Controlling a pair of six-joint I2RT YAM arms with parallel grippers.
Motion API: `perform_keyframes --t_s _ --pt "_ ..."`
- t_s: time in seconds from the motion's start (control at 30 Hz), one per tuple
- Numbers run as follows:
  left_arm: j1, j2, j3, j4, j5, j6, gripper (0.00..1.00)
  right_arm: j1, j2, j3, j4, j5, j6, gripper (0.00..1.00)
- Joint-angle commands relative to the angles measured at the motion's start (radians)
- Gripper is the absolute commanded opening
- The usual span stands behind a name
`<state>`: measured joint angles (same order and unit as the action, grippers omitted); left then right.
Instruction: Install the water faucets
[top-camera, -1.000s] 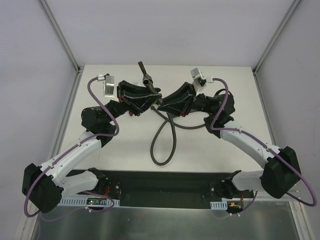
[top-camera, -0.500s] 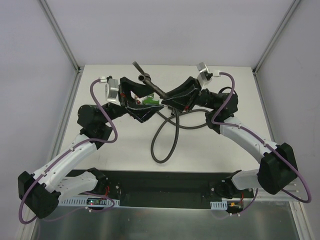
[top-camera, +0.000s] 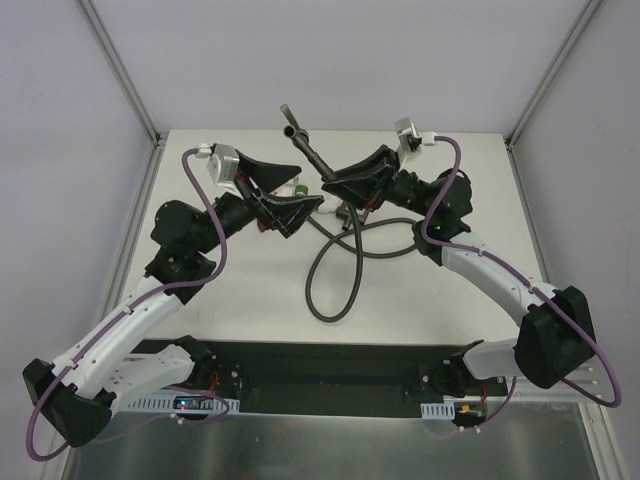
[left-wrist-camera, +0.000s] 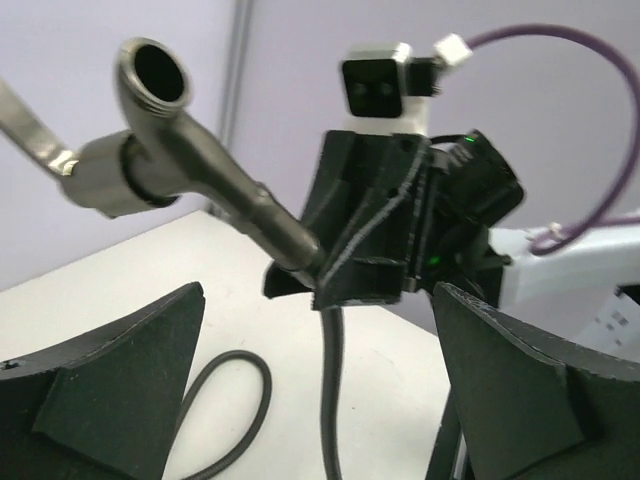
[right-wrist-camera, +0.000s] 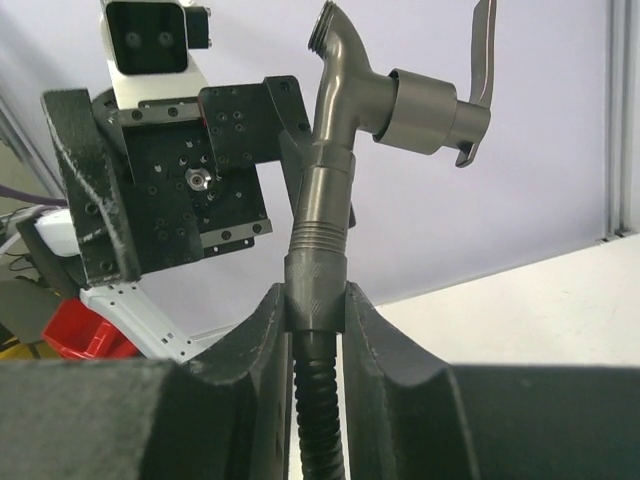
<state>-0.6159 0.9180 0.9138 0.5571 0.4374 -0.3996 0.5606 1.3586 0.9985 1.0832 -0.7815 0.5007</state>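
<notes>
A dull grey metal faucet with a lever handle leans well over to the left on the end of the dark flexible hose. My right gripper is shut on the knurled collar at its foot, holding it above the table. My left gripper is wide open just left of the faucet, its fingers touching nothing. From above, a small white and green plastic faucet shows beside the left gripper, facing the right gripper.
The hose hangs from the faucet and lies in a loop on the white table's middle. Grey walls and metal frame posts close in the back and sides. The black base rail runs along the near edge.
My left gripper has opened wide and drawn back to the left, off the metal faucet. The right gripper has tipped the faucet more upright. The small green faucet has come into view.
</notes>
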Motion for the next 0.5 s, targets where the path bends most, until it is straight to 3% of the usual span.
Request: perform_keyframes --t_s 0.0,0.13,0.33,0.47 --pt "-0.005 -0.011 0.08 -0.094 -0.204 -0.028 0.96 0.007 -0.035 0.051 -0.029 0.042 -0.126 0.02" --pt "-0.005 0.021 0.137 -0.132 -0.25 -0.082 0.98 0.041 -0.067 0.052 -0.182 0.085 -0.284 0.02" --pt "-0.005 0.088 0.258 -0.336 -0.374 -0.145 0.98 0.116 -0.133 0.064 -0.437 0.195 -0.529 0.02" --pt "-0.005 0.113 0.28 -0.408 -0.417 -0.173 0.95 0.156 -0.153 0.069 -0.511 0.269 -0.632 0.02"
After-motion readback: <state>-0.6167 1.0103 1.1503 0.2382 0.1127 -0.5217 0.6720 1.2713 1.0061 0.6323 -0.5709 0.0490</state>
